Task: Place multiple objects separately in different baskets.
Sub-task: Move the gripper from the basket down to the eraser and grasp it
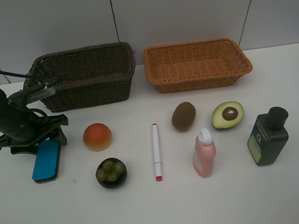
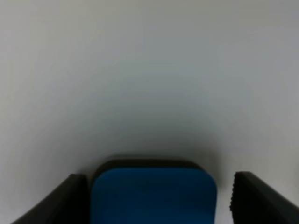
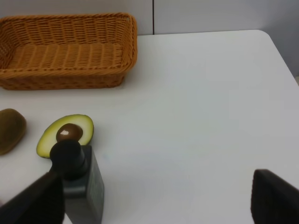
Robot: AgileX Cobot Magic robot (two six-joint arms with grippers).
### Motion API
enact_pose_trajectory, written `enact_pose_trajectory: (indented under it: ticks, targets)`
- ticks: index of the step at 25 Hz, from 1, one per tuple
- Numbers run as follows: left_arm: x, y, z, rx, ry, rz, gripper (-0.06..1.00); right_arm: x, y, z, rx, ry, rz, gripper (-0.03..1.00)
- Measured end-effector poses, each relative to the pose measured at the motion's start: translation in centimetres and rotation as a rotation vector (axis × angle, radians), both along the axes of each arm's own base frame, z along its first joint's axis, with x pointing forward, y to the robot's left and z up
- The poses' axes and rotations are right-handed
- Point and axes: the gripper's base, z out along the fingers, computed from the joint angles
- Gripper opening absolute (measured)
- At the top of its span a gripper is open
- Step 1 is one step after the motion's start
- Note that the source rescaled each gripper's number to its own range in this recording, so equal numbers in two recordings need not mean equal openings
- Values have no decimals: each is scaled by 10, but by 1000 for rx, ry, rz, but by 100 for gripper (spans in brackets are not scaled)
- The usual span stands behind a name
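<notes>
The blue eraser block lies at the left, and my left gripper is open and straddles its far end; in the left wrist view the eraser sits between the fingers. In a row lie the orange bun, mangosteen, white marker, kiwi, pink bottle, halved avocado and dark green bottle. The dark brown basket and tan basket stand at the back, both empty. My right gripper is open and empty beside the green bottle.
The right wrist view also shows the tan basket, avocado and kiwi. The white table ends at a pale wall behind the baskets. The right arm is outside the exterior high view.
</notes>
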Motion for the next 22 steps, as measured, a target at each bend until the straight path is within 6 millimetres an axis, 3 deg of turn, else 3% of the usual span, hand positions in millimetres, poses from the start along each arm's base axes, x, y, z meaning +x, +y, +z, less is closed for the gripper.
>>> enact_pose_trajectory:
  ticks: [2, 4, 13, 17, 19, 22]
  targets:
    - [2, 0, 0, -5, 1, 8, 61, 0, 0, 0, 0, 0, 0, 100]
    - [2, -1, 0, -9, 7, 11, 55, 0, 0, 0, 0, 0, 0, 100]
    - [2, -1, 0, -13, 12, 15, 55, 0, 0, 0, 0, 0, 0, 100]
    - [1, -3, 9, -28, 33, 7, 55, 0, 0, 0, 0, 0, 0, 100]
    - [2, -5, 21, -43, 49, -6, 55, 0, 0, 0, 0, 0, 0, 100]
    - [27, -8, 71, -67, -115, -15, 55, 0, 0, 0, 0, 0, 0, 100]
